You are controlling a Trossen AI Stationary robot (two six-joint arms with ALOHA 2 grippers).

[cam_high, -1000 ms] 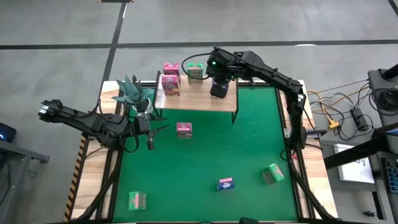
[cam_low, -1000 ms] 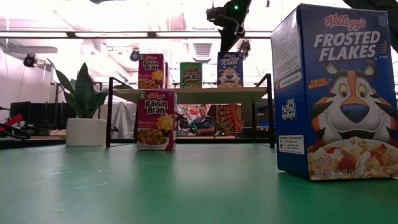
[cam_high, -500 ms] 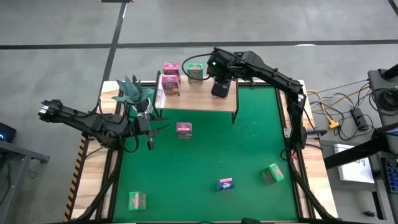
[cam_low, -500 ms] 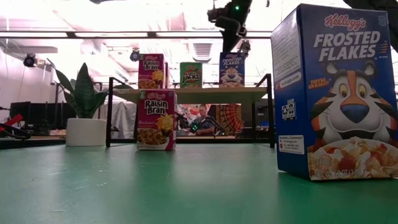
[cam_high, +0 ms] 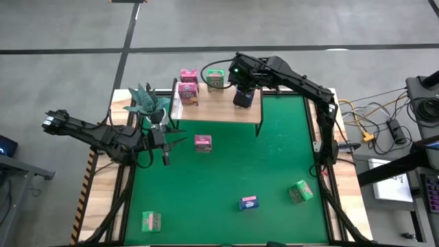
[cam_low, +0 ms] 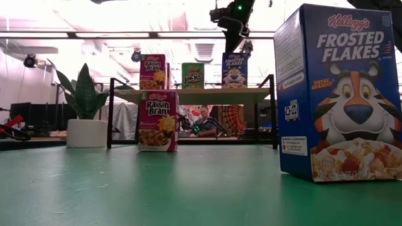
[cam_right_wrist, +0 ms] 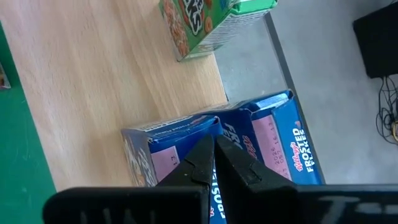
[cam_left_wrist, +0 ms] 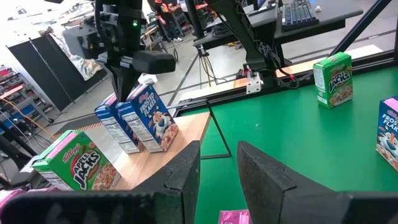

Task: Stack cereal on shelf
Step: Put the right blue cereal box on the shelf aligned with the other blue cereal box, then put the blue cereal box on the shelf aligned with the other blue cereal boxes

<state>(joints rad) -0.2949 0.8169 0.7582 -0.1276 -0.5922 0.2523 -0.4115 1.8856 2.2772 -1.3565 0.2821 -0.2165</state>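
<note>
Risk: the right tool [cam_right_wrist: 214, 163], fingers clenched together with nothing between them, sits on the top edges of two blue boxes [cam_left_wrist: 142, 118] on the shelf [cam_high: 226, 110]; a sideways drag could topple them off the back edge.
Cause: the boxes stand upright (touching each other).
Pose: right arm reaches to 12 o'clock over the shelf; the left tool [cam_high: 163, 144] hangs part-open and empty at 9 o'clock of the tabletop [cam_high: 226, 178].
Cereal: pink box [cam_high: 202, 143] and others wait on the tabletop.
</note>
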